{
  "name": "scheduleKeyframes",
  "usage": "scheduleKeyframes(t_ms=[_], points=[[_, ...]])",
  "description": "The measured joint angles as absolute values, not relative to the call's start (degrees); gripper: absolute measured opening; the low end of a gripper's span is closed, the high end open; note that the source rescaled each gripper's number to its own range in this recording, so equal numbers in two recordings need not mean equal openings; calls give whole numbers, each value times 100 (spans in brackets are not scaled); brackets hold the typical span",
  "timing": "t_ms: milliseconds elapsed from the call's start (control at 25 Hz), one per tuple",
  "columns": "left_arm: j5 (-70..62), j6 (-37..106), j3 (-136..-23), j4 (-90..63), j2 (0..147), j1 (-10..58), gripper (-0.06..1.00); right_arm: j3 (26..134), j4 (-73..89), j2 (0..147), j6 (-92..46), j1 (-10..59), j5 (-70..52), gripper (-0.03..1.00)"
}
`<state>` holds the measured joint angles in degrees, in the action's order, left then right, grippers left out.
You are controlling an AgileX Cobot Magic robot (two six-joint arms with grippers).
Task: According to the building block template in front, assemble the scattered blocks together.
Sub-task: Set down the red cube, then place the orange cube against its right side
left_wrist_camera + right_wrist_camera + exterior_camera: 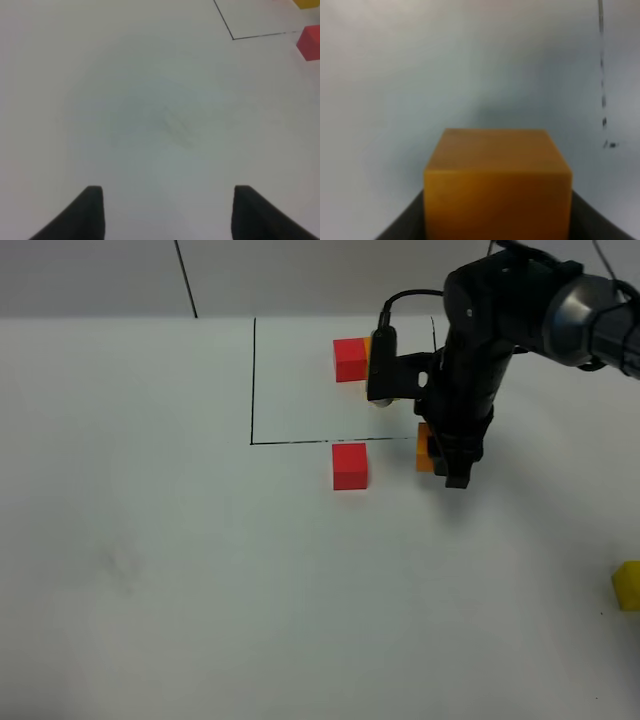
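Note:
The orange block [425,453] shows just below the black line, partly behind my right gripper [452,472], which holds it above the table. In the right wrist view the orange block [497,180] fills the gap between the dark fingers [402,227] of my right gripper [497,215], which is shut on it. The loose red block [350,465] rests left of it. A yellow block [627,585] lies at the right edge. Of the building block template, the red cube [350,359] shows inside the drawn frame; my arm hides the rest. My left gripper [167,215] is open over bare table.
The black frame lines [254,380] mark off the template area at the back. The left wrist view catches the frame's corner [233,38], the red block [310,42] and a sliver of yellow [306,3]. A cable loops off the right arm [400,300].

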<state>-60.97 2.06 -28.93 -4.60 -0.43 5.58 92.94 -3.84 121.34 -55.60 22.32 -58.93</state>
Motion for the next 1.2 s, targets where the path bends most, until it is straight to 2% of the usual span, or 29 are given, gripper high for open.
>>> scheduleKeyframes(t_ms=[240,1200], points=[[-6097,206,-2893,-460,-43,558,23,9800,-401,12766,-5684,2343,-5931,26],[-6097,206,-2893,-460,-43,558,23,9865,-86,13152,-5966,2409,-5437,26]])
